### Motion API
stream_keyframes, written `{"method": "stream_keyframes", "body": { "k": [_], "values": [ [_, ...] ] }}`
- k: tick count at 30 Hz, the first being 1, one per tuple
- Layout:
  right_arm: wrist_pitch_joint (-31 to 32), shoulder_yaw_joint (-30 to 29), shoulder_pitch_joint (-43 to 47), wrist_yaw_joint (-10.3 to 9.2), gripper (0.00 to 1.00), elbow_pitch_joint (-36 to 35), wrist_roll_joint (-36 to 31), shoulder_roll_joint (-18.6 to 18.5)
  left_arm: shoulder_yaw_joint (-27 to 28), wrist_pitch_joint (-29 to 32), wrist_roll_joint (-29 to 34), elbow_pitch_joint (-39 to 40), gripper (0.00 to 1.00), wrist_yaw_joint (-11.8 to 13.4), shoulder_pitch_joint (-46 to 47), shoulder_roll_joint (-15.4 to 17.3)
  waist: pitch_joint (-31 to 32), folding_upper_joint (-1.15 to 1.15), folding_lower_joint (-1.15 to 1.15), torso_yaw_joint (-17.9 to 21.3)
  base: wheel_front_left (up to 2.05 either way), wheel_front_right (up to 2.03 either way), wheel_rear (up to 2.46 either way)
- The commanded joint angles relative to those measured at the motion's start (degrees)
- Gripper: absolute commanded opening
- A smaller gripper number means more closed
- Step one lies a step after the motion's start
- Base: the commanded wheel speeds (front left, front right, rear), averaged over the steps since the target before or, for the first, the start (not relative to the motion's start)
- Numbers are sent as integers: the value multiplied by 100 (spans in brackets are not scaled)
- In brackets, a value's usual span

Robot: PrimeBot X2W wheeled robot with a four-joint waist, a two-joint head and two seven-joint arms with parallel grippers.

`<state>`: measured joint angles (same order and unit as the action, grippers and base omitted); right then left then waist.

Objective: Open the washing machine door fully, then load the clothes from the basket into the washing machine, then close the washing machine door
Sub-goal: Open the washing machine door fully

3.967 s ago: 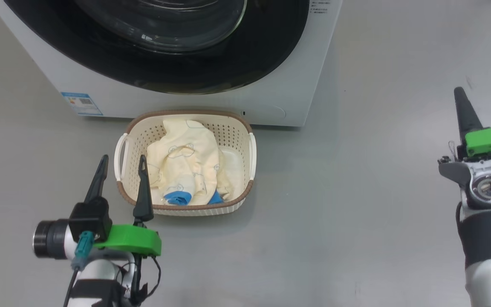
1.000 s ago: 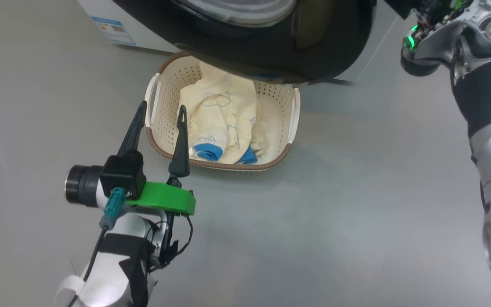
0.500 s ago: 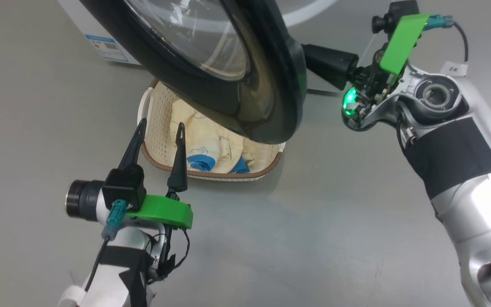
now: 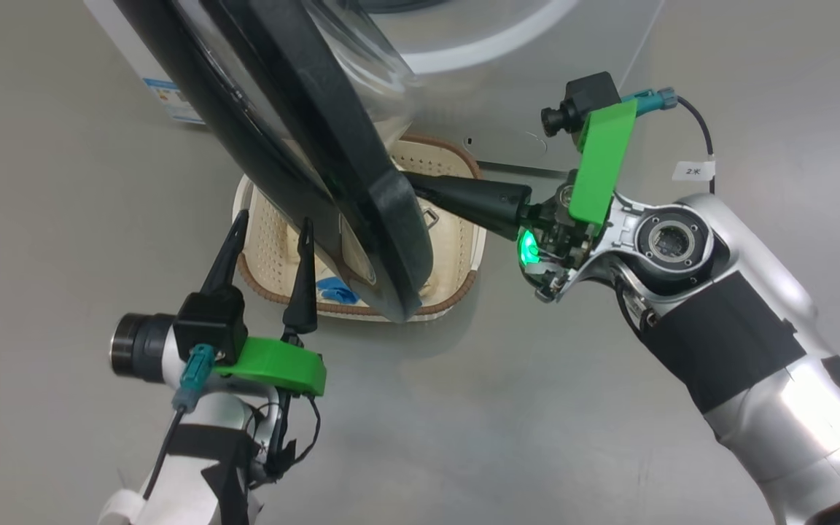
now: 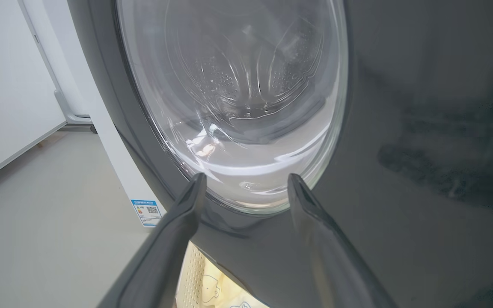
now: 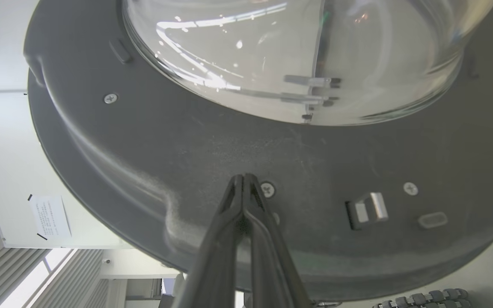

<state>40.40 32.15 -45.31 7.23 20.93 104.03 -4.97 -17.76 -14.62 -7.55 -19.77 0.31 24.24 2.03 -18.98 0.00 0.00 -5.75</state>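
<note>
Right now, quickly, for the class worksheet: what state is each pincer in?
Left pincer: open, holding nothing.
Right pincer: shut, gripping nothing, tips against the inner face of the washing machine door.

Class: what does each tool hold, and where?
Nothing. The right tool, shut, touches the inner face of the washing machine door; the left tool is open.

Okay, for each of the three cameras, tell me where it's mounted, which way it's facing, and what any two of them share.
Head view: on the robot's head, looking down at the half-open door and the basket under it; the left gripper shows open, the right gripper shut.
Left wrist view: on the left wrist, looking along its own spread fingers at the door's outer face.
Right wrist view: on the right wrist, looking along its own closed fingers at the door's inner face.
Shared: both wrist views see the door's glass, from opposite sides.
</note>
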Motion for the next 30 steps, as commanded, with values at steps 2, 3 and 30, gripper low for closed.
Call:
{"method": "stream_keyframes", "body": {
  "k": [2, 3, 30],
  "values": [
    [-170, 140, 78, 25, 0, -315, 72, -21, 192, -38, 40, 142, 100, -10, 14, 86, 43, 0, 0, -24, 0, 0, 0],
    [-223, 179, 103, 25, 0, -336, 104, -62, 184, -38, 38, 137, 100, -13, 10, 85, 63, 0, 0, -28, 0, 0, 0],
    [-4700, -143, 994, 25, 100, -574, -2472, -1463, 438, -38, 36, 15, 100, -14, -380, 159, 555, 0, 0, 382, 0, 0, 0]
  ]
}}
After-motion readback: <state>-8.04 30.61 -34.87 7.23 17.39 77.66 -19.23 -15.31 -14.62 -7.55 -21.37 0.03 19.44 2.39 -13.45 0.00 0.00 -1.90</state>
